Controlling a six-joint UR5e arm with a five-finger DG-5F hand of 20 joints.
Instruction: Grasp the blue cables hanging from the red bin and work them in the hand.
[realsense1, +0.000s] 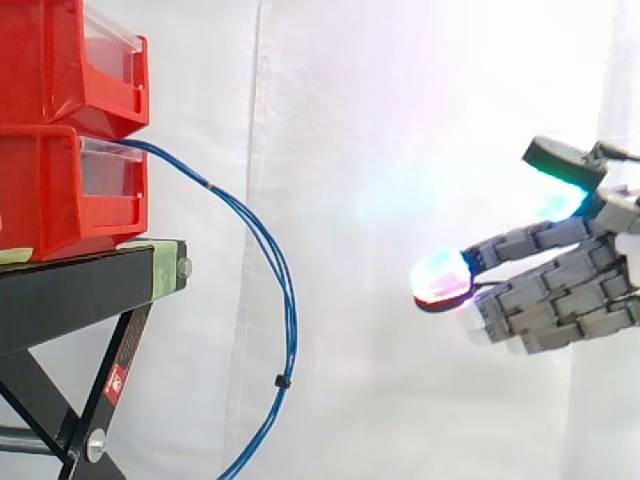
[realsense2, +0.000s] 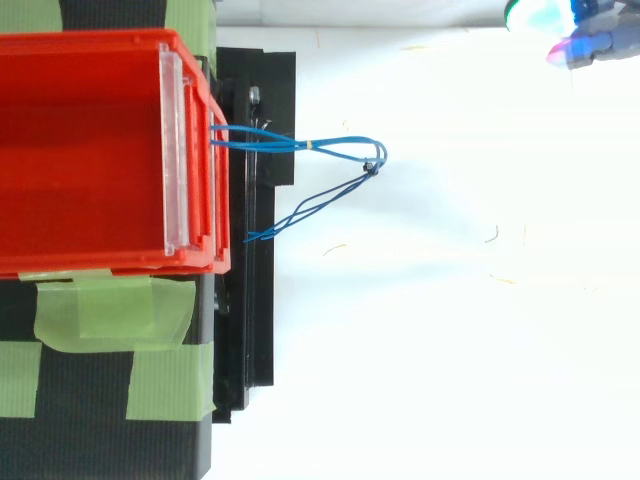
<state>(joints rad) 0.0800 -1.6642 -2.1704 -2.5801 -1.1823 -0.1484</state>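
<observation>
Thin blue cables (realsense1: 262, 245) come out of the lower red bin (realsense1: 60, 190) and hang in a long arc down past the stand. From above, the blue cables (realsense2: 335, 150) loop out to the right of the red bin (realsense2: 90, 150). My hand (realsense1: 570, 285) is at the right edge, well clear of the cables, at about the height of their middle. Its fingers (realsense1: 520, 245) point left toward them, straight and spread, with the thumb above, holding nothing. The glowing fingertips (realsense2: 565, 50) show at the top right corner from above.
A second red bin (realsense1: 70, 60) sits stacked on the lower one. Both rest on a black stand (realsense1: 90, 290) with green tape (realsense2: 110, 315) on its top. A white curtain hangs behind, and a white floor lies below.
</observation>
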